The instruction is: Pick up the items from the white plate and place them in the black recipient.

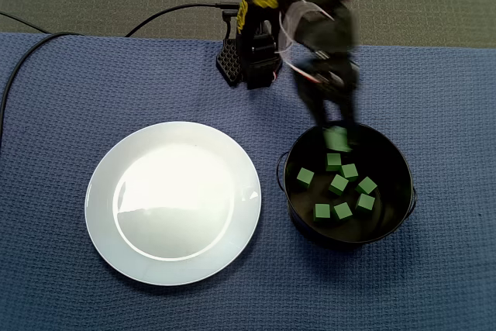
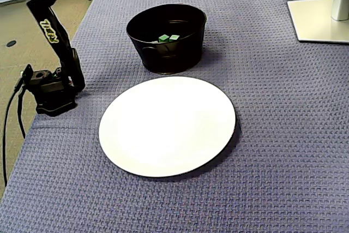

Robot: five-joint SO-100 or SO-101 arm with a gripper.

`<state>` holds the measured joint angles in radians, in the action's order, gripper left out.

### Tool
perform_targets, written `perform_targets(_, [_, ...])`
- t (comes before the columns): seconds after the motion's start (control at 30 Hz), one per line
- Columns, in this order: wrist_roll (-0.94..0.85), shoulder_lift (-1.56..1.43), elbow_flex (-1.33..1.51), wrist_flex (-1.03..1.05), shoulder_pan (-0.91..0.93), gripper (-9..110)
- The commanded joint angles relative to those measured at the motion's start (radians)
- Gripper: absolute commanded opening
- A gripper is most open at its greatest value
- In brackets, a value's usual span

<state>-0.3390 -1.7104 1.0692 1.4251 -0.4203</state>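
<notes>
Green cube point(image 1: 337, 140) hangs pinched in the closed gripper point(image 1: 335, 132) just above the far rim of the black pot point(image 1: 390, 162), where several other cubes point(image 1: 339, 184) lie on the bottom. The white plate point(image 1: 172, 201) beside the pot on the blue cloth point(image 1: 62, 114) shows bare, so this looks like the final placing step. The jaws need only part over the pot's middle so the cube drops inside.
</notes>
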Motion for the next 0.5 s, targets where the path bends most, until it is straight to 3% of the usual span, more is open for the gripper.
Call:
perform_targets(0.0, [-0.020,0.132,0.074,-0.046,-0.077,0])
perform_targets(0.23, [-0.067,0.232,0.387,-0.290,-0.104,2])
perform_targets(0.37, [-0.080,0.212,0.420,-0.278,-0.092,35])
perform_targets(0.47, [-0.155,0.152,0.334,-0.149,-0.066,44])
